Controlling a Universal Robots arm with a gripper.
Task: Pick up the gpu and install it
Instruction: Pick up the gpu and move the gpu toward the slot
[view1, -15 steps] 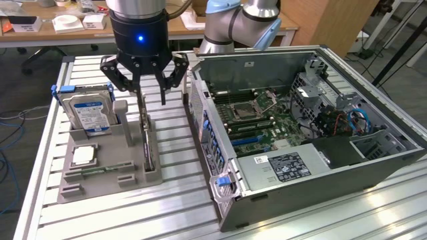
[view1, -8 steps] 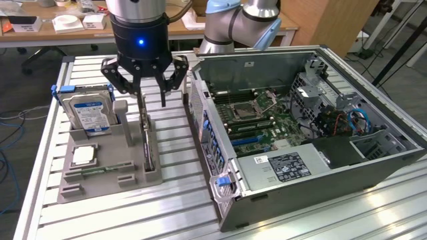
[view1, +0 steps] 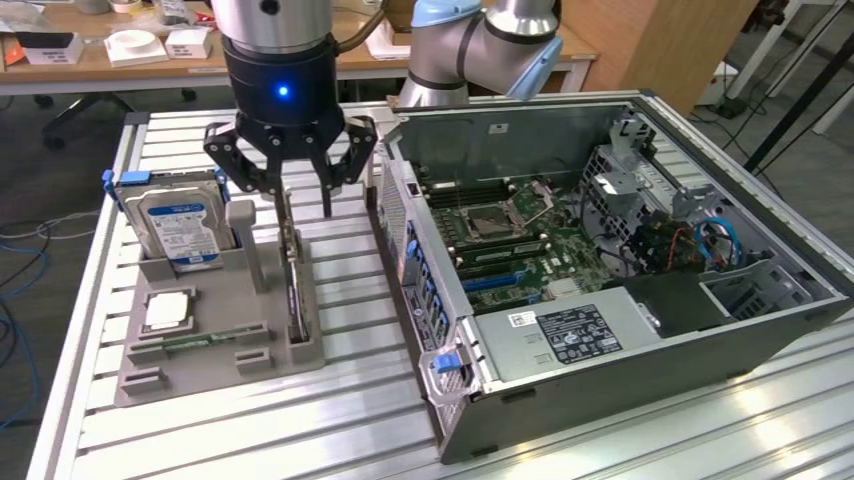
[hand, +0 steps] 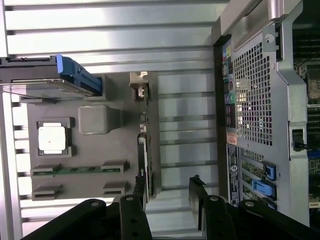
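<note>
So, gripper (view1: 296, 200): you had it hanging over the upper end of the gpu (view1: 291, 280), fingers spread wide and clasping nothing; whether one finger brushed the card, you could not tell.
gpu: it stood on edge in a slot of the holder (view1: 200, 365), along the side nearest the computer case (view1: 747, 340), not yet lifted.
holder: beside the gpu it carried the hard drive (view1: 180, 225) standing upright, the processor (view1: 167, 312) lying flat in a square recess, and a memory stick (view1: 187, 343) lying in a narrow slot.
computer case: it lay open on its side just beside the holder, with the motherboard (view1: 521, 250) and power supply (view1: 574, 330) inside.
table (view1: 334, 420): its slatted metal top bore both holder and case.
</note>
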